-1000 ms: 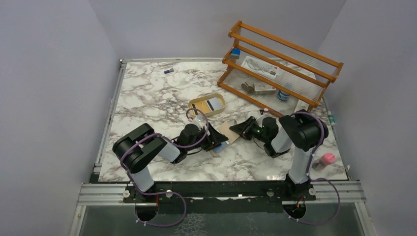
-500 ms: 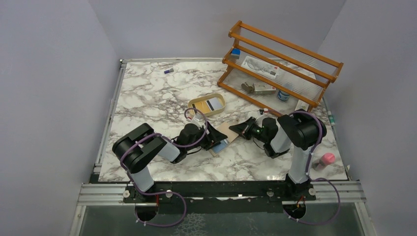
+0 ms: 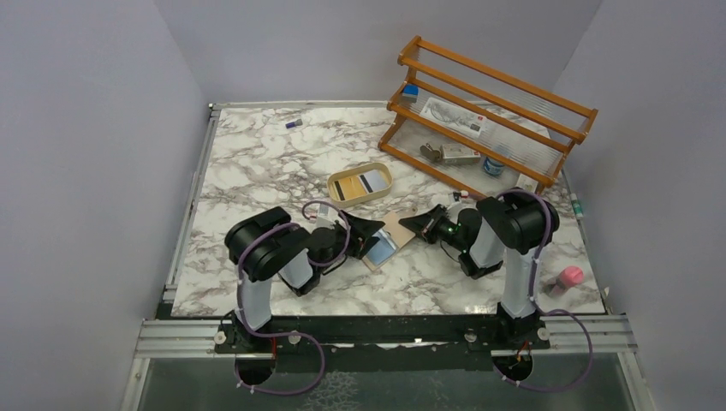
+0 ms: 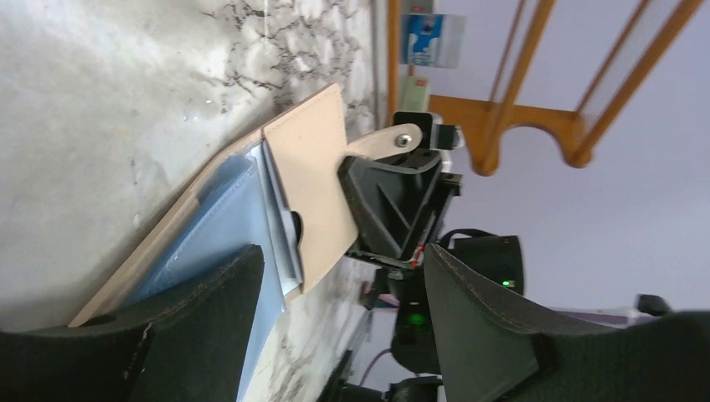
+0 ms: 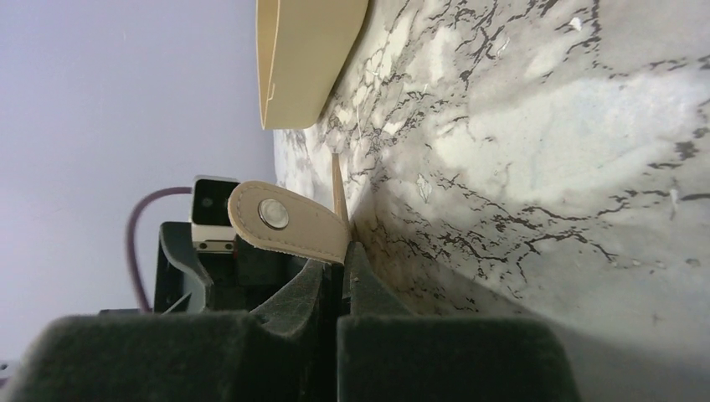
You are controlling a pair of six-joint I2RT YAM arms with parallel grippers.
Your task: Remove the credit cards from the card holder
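**Right gripper clamped on the tab, left gripper open at the blue card**

The right gripper (image 5: 339, 251) is closed tight on the tab (image 5: 285, 219) of the card holder (image 4: 310, 176), and one half is held raised off the table (image 5: 544, 126) by it. The left gripper (image 4: 339, 268) is spread wide and grips nothing. One of its fingers is laid over the blue card (image 4: 213, 226), which is seen in the open lower half. A pale edge shows just beside that card; whether it is a second card cannot be told. The holder lies between the two grippers.

The card is judged light, thin, stiff and slick. It is best taken by its free edge and drawn flat out of the pocket, not bent. The holder is soft and would likely be dragged along unless pinned by the tab.

The tray (image 3: 338, 184), set apart behind the holder, is seen to hold flat dark and white pieces. What they are cannot be told.
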